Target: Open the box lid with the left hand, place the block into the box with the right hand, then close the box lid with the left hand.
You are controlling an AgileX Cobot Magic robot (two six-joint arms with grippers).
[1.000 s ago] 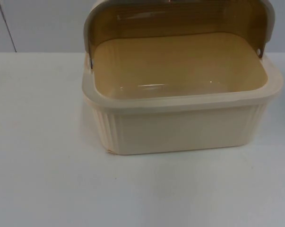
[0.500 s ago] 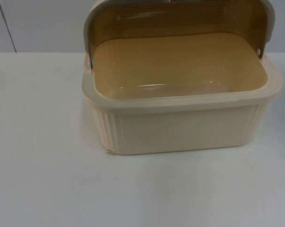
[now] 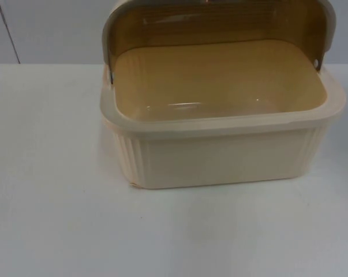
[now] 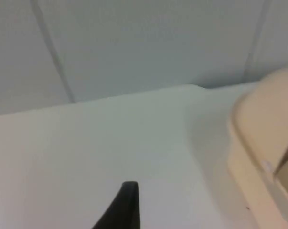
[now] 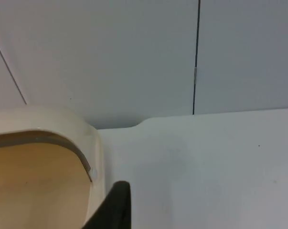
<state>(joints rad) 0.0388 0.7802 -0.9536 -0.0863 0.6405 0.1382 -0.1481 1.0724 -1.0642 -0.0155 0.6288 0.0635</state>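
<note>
A cream ribbed box stands at the middle of the white table in the top view. Its brown-tinted lid is swung up and back, and the tan inside holds nothing. My left gripper hovers over bare table beside the box's left end, well short of the wall. My right gripper hangs by the box's right end, beside the cream frame of the raised lid.
The grey partition wall closes the table right behind the box. Bare white table top stretches in front of the box and to its left, with a narrower strip on its right.
</note>
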